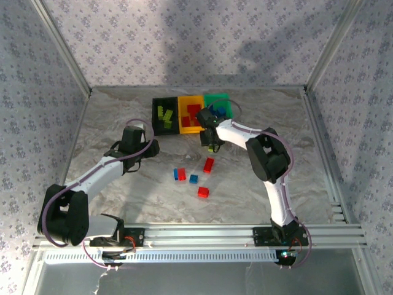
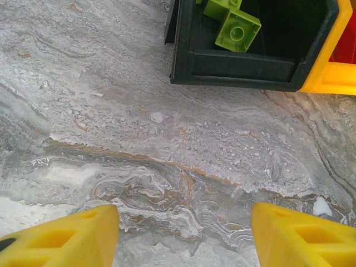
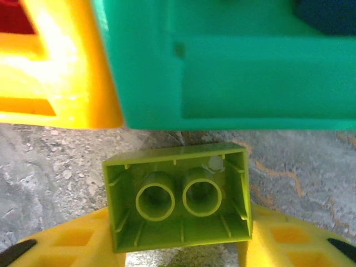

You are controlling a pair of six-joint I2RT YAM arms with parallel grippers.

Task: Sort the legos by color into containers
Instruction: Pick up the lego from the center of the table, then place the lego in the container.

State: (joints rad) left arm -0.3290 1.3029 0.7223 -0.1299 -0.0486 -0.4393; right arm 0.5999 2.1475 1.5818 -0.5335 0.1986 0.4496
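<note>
Right gripper [image 3: 181, 248] holding lego [image 3: 178, 192] crosswise, underside showing

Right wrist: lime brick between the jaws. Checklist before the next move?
1. Grip: lime brick sits between the right gripper jaws, touching both: ok.
2. Destination: black bin already holds lime bricks: ok.
3. Position: brick is in front of the teal bin and yellow bin, not the black one: not ok.
4. Brick lifted off the table: cannot tell.
5. Path: left gripper open, empty, near the black bin; clear of the route: cannot tell.
</note>
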